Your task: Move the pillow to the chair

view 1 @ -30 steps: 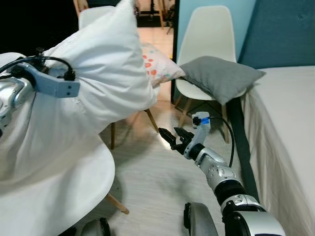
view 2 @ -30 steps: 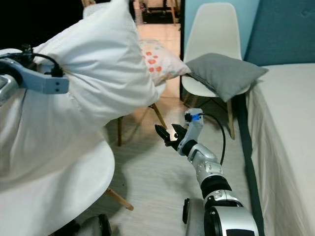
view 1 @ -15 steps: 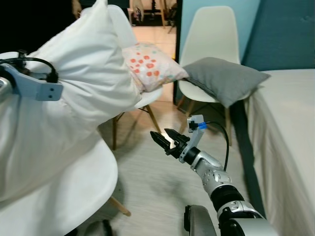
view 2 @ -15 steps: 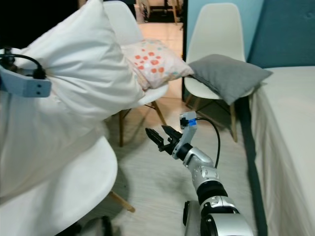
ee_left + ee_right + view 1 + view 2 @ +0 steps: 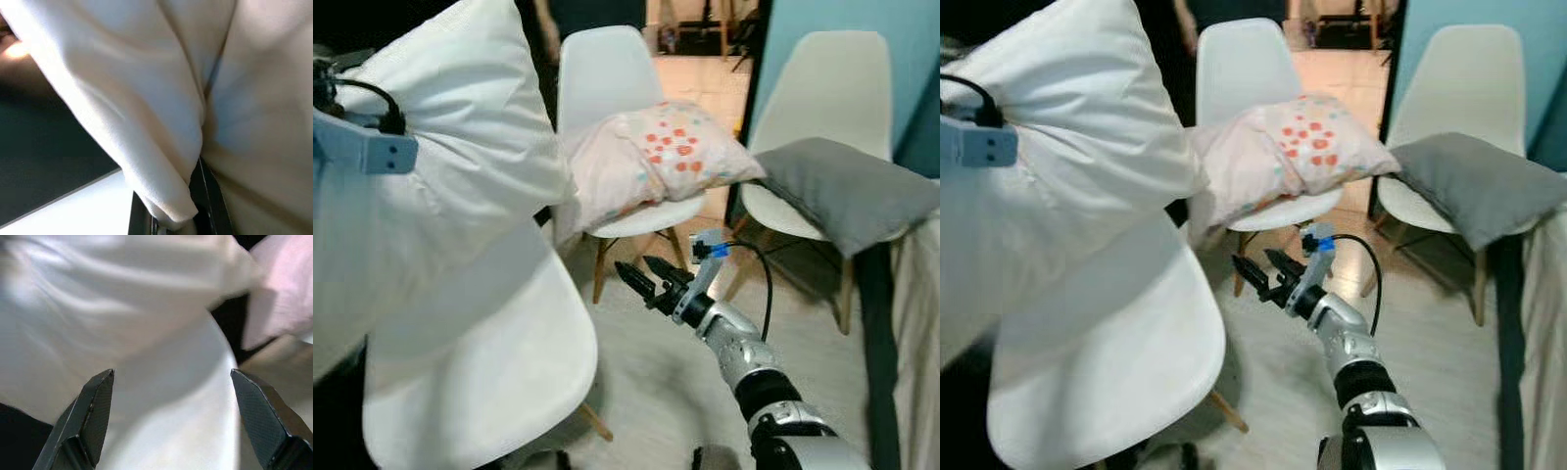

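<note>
No readable text, labels, brands or numbers anywhere.

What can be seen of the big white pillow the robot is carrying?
The white pillow is large, plump and plain, in smooth, softly creased fabric. It is held up at the robot's left, tilted, one corner pointing upward. The left end effector is pinched on a fold of its cover. Its lower part hangs just above the near white chair; contact cannot be told. The right end effector hovers open, apart from it.
</note>
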Controlling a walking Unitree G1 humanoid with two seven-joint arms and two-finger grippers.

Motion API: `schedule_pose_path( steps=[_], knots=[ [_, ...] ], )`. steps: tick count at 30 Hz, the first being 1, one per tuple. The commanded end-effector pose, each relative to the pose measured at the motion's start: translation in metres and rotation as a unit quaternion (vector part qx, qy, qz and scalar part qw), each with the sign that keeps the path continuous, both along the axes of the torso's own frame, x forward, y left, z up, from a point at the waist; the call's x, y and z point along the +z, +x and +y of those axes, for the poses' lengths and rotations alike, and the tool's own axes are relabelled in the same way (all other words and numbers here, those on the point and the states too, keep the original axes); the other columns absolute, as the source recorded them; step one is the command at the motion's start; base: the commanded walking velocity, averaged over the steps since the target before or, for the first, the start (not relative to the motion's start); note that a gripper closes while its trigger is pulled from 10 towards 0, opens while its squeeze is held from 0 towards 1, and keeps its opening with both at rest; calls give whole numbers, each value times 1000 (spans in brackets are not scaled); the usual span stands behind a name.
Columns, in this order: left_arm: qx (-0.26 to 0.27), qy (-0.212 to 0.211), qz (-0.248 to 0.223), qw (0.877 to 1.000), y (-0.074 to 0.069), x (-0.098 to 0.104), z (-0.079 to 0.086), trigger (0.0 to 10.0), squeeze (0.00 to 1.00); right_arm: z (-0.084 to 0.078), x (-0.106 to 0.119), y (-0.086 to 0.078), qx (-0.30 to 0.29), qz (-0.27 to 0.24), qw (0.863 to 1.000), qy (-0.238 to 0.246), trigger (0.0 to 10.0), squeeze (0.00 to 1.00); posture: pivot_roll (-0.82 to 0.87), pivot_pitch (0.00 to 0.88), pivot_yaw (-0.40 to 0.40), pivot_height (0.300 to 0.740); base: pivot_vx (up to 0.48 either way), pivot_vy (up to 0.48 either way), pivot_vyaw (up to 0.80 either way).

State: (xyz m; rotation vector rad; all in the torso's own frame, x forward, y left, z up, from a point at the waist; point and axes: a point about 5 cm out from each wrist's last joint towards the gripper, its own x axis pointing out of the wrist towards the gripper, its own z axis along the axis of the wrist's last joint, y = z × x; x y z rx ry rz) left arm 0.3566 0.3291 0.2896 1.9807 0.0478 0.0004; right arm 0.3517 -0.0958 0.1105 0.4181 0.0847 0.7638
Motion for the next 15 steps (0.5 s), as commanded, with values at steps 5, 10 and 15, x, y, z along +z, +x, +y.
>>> schedule_pose_path(
  steps=[5, 10, 15],
  knots=[
    [-96, -46, 11, 994, 11, -42, -41, 10000, 0, -16, -8, 1, -44, 21, 998, -31, 10000, 0, -60, 44, 48, 501, 0, 0, 0],
    [-129, -58, 25, 990, 12, -60, -57, 10000, 0, -17, -8, 2, -45, 23, 998, -29, 10000, 0, -61, 42, 47, 501, 0, 0, 0],
    [-136, -57, 48, 988, 14, -78, -65, 10000, 0, -15, -9, 2, -46, 27, 998, -34, 10000, 0, -64, 42, 46, 501, 0, 0, 0]
  ],
)
